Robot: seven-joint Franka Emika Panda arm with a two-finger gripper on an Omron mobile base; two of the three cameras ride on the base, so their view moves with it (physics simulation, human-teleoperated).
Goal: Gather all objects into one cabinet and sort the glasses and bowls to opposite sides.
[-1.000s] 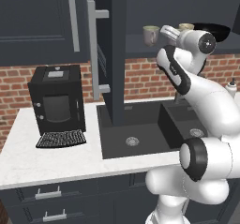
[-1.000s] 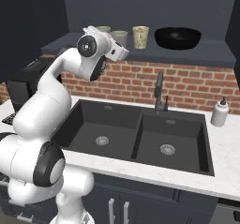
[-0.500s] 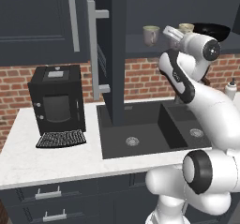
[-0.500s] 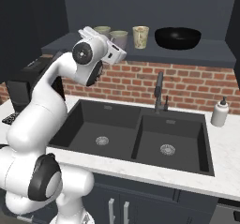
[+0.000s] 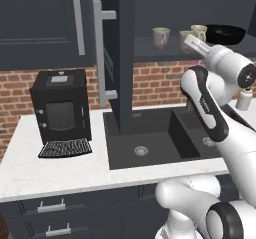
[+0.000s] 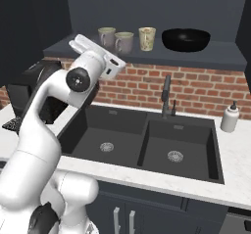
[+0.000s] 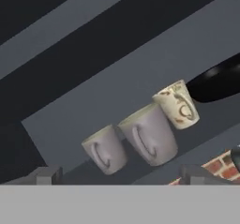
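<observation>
Three mugs (image 6: pixel 124 40) stood in a row on the cabinet (image 6: pixel 147 57) shelf, the black bowl (image 6: pixel 186 38) just beside them at the right; the tool (image 7: pixel 119 174) hung before them, spread wide, holding nothing

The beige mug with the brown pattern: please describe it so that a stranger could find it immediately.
Look at the dark cabinet shelf above the sink. Three mugs stand in a row left of the black bowl. The beige mug is the one nearest the bowl, patterned, while the two grey mugs are plain.
</observation>
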